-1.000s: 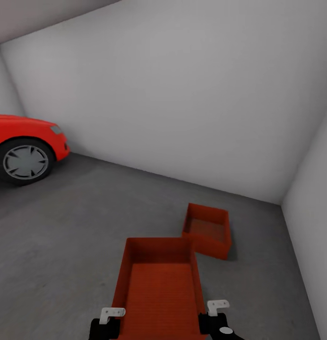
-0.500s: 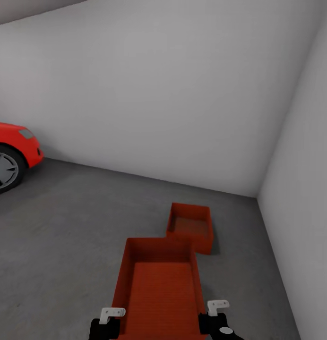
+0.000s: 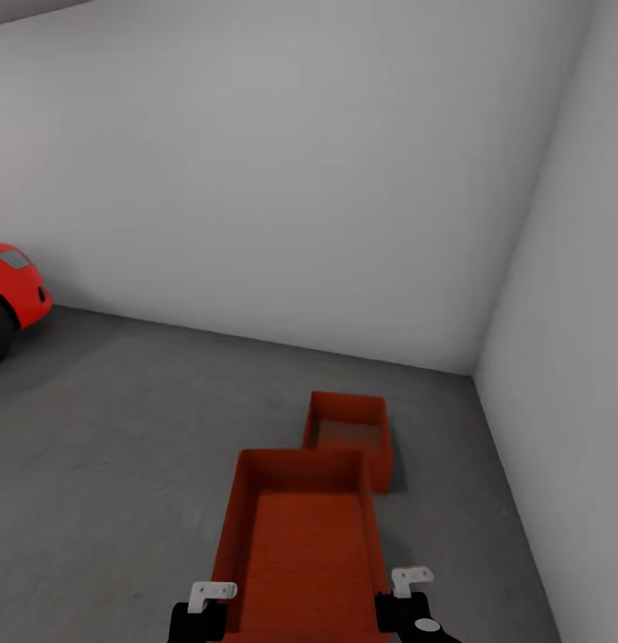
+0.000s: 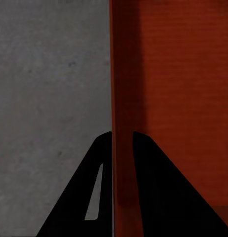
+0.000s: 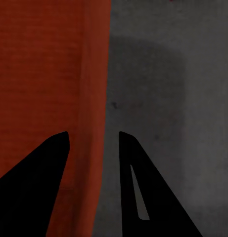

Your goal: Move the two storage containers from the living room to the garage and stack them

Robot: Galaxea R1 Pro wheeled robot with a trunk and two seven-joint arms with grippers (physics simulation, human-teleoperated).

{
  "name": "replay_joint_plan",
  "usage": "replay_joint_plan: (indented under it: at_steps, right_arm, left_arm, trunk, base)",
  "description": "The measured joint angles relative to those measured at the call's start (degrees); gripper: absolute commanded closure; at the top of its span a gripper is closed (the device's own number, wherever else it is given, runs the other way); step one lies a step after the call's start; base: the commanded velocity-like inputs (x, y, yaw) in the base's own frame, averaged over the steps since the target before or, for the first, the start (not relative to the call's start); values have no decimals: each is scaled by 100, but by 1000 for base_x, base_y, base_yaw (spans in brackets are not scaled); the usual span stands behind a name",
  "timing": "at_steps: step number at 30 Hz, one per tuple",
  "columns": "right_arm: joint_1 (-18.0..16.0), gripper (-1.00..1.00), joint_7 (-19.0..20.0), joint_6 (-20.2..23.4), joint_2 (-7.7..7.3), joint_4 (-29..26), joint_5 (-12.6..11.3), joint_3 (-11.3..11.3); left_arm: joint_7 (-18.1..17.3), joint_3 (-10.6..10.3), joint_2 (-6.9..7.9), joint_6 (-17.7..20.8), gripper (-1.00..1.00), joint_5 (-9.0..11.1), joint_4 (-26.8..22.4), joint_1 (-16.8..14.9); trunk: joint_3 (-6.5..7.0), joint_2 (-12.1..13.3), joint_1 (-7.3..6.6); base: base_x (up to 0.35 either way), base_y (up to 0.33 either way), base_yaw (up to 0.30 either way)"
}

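Note:
I am in the garage. In the head view a red-orange storage container [image 3: 300, 536] hangs low in front of me, lengthwise between both arms. My left gripper [image 3: 203, 605] is shut on its left wall, and my right gripper [image 3: 407, 597] on its right wall. The left wrist view has the black fingers [image 4: 101, 163] pinching the thin wall of the container [image 4: 173, 98]. In the right wrist view my gripper [image 5: 93, 134] straddles the other wall of the container [image 5: 44, 74]. The second storage container [image 3: 346, 436] rests on the dark grey floor [image 3: 121, 446] just ahead, slightly right.
The nose of a red car [image 3: 10, 286] shows at the far left. A white back wall [image 3: 282, 179] meets a white side wall [image 3: 568, 357] in a corner just beyond the floor container. Open concrete lies to the left.
The view has swung to the right: the car has slid towards the left edge and the floor container now sits nearly straight ahead. The held container and both grippers keep their places.

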Motion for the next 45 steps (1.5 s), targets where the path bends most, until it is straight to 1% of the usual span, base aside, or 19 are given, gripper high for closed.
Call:
replay_joint_plan:
  at_steps: [17,28,41,45]
  right_arm:
    - [0,100,0,0,0,0,0,0]
    - [0,100,-1,0,0,-1,-2,-2]
    - [1,100,-1,0,-1,-2,-3,-2]
    - [0,100,-1,0,0,-1,-2,-2]
  left_arm:
    - [0,4,0,0,100,-2,3,0]
    - [0,1,0,-1,100,1,2,0]
    - [0,0,-1,0,100,2,2,-1]
    - [0,3,0,0,100,1,3,-1]
  trunk:
    - [0,0,1]
    - [0,0,4]
    - [0,0,4]
    - [0,0,4]
  base:
    - [325,0,0]
    - [39,0,-25]
    - [1,0,-239]
    - [0,1,-128]
